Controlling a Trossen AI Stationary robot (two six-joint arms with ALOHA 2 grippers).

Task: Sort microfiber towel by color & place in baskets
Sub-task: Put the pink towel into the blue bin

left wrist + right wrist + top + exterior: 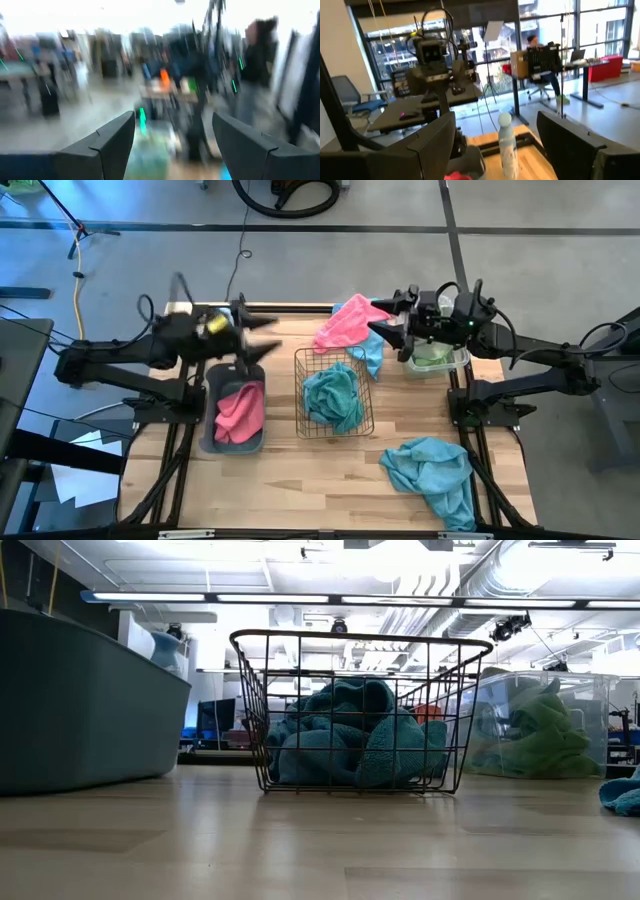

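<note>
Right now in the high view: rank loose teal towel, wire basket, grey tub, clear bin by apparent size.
1. Teal towel and wire basket: look alike, not ranked.
2. Grey tub.
3. Clear bin: partly hidden by the right gripper, so unsure.

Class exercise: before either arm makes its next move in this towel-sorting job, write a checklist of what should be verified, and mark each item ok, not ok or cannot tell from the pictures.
1. Left gripper open and empty, above the grey-blue tub: ok.
2. Right gripper open and empty, near the clear bin: ok.
3. Pink towel in the tub, teal towel in the wire basket, green towel in the clear bin: ok.
4. All towels sorted: not ok; a pink towel on a teal one and a teal towel lie on the table.
5. Further towels hidden under that pile: cannot tell.
</note>
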